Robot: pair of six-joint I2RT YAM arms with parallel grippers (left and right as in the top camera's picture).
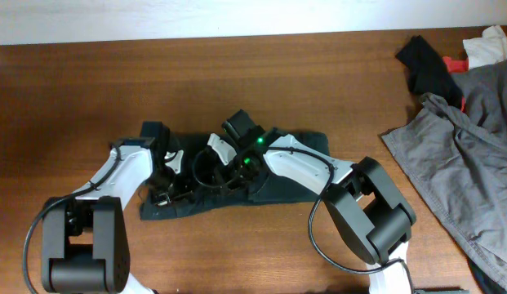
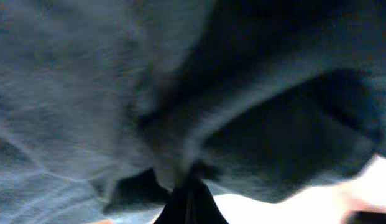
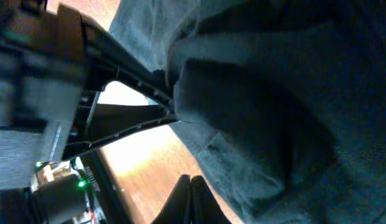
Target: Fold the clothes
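Item under task: dark garment [image 1: 273, 189], lying bunched on the table [image 1: 237, 82], well apart from the grey garment [image 1: 473, 163] and to that garment's left.
Left pincer [image 2: 186, 205]: closed, with a ridge of the dark fabric gathered into its tips; it is the pincer farther from the grey garment.
Right pincer [image 3: 189, 196]: tips together, dark fabric just beside them; whether any cloth is caught between them cannot be told.
Step in hand: judged to be taking hold of the fabric for a fold.
Next move calls for: drawing the fabric's left end leftward along the table with the left pincer, with the right hold checked first.
Hidden or unclear: both arms cover the middle of the dark garment; no logo shows; the left wrist view is blurred; the grey garment is cut off at the frame edge.
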